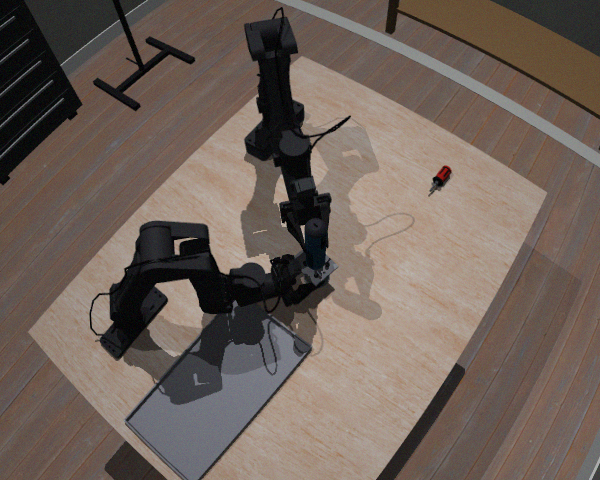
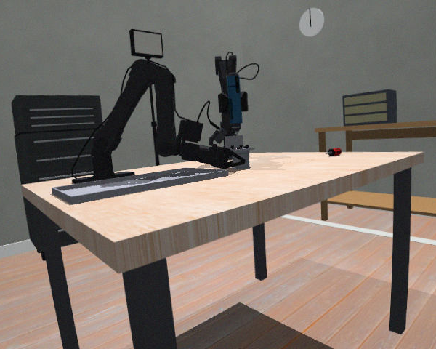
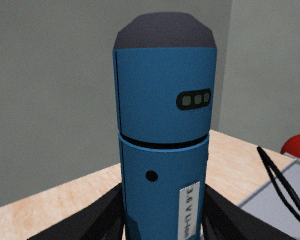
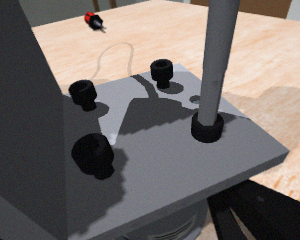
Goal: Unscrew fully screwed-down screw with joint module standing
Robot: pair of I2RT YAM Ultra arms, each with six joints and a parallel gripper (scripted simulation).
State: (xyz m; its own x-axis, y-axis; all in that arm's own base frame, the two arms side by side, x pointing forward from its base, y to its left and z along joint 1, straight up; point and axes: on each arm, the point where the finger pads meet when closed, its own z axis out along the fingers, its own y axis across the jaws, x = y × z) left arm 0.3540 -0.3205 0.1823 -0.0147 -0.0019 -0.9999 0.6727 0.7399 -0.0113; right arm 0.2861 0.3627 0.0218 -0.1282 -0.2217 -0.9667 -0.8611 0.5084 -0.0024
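Note:
My left gripper (image 1: 313, 235) (image 2: 234, 102) (image 3: 162, 192) is shut on the blue electric screwdriver (image 1: 316, 250) (image 2: 233, 86) (image 3: 165, 115), held upright. Its grey bit (image 4: 220, 55) stands in the socket of a black screw (image 4: 207, 131) whose head sits low, near the bracket plate (image 4: 190, 170). Three other screws, the front one (image 4: 92, 152), the left one (image 4: 83, 92) and the back one (image 4: 162, 70), stand raised in the plate. The joint module (image 2: 243, 157) (image 4: 165, 227) stands upright under the plate. My right gripper (image 2: 237, 159) is shut on the module low down; its far finger is hidden in the right wrist view.
A grey shallow tray (image 1: 248, 392) (image 2: 135, 186) lies beside the right arm. A small red and black screwdriver (image 1: 441, 176) (image 2: 334, 151) (image 4: 93, 20) lies on the table, far from both arms. The bracket's upright wall (image 4: 25, 115) rises close to the raised screws. A small open hole (image 4: 195, 99) is beside the bit.

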